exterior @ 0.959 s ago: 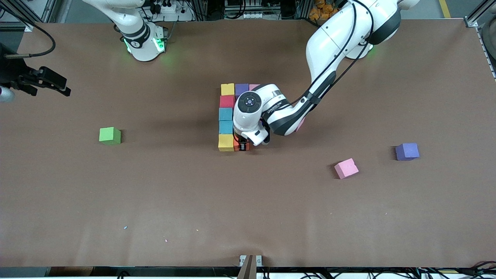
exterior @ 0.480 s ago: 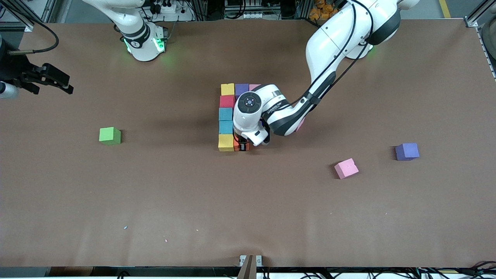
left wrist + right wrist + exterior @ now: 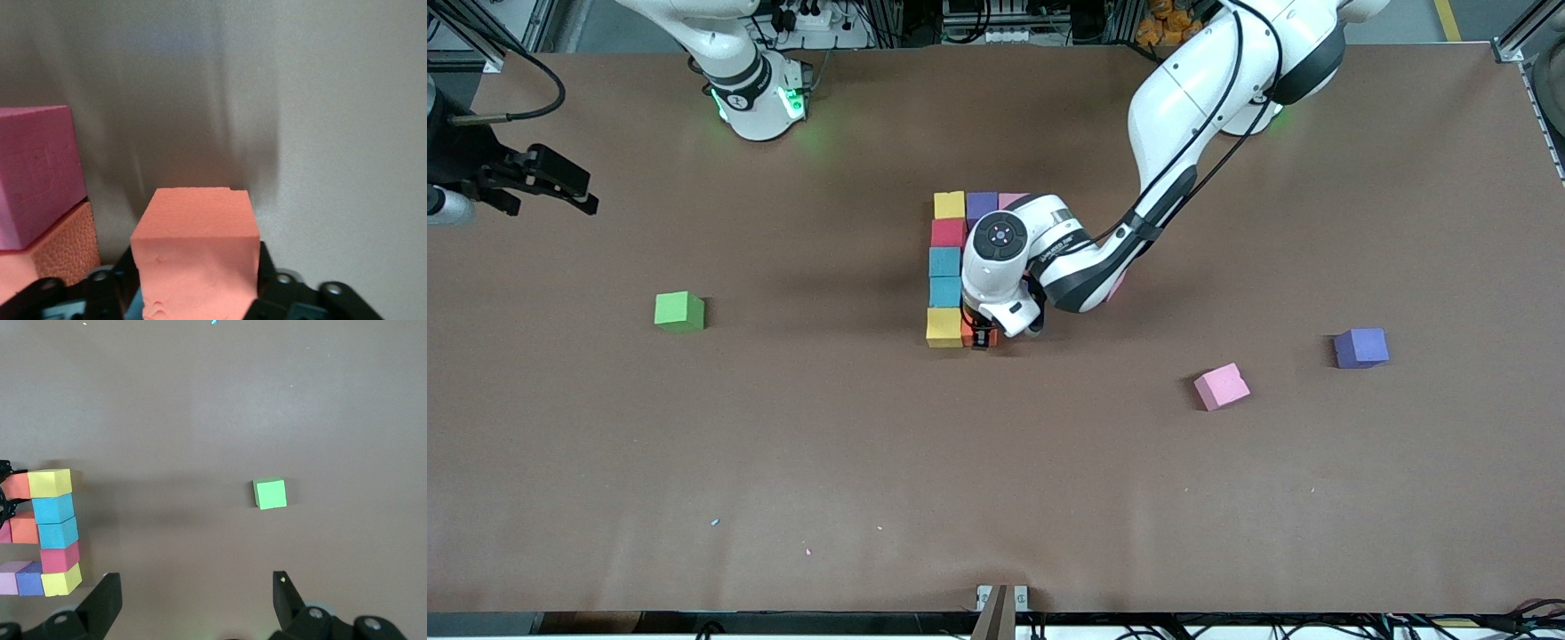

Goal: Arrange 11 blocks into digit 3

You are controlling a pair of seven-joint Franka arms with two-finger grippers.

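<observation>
Blocks (image 3: 945,263) form a column of yellow, red, two light blue and yellow, with purple (image 3: 982,204) and pink (image 3: 1009,199) extending its end nearest the bases. My left gripper (image 3: 980,338) is down beside the column's nearest yellow block (image 3: 944,327). An orange block (image 3: 197,240) rests on the table between its jaws, which are open, with a thin gap on one side. An orange (image 3: 63,243) and a pink block (image 3: 37,173) lie alongside. Loose pink (image 3: 1221,386) and purple (image 3: 1360,348) blocks sit toward the left arm's end. My right gripper (image 3: 197,593) is open and holds nothing.
A green cube (image 3: 679,312) sits alone toward the right arm's end. My right gripper (image 3: 560,191) waits above that end of the table. The left arm's wrist and forearm (image 3: 1085,262) cover the inner part of the block figure.
The left gripper's jaws have eased off the orange block, which stays beside the yellow one. The right gripper has drifted slightly.
</observation>
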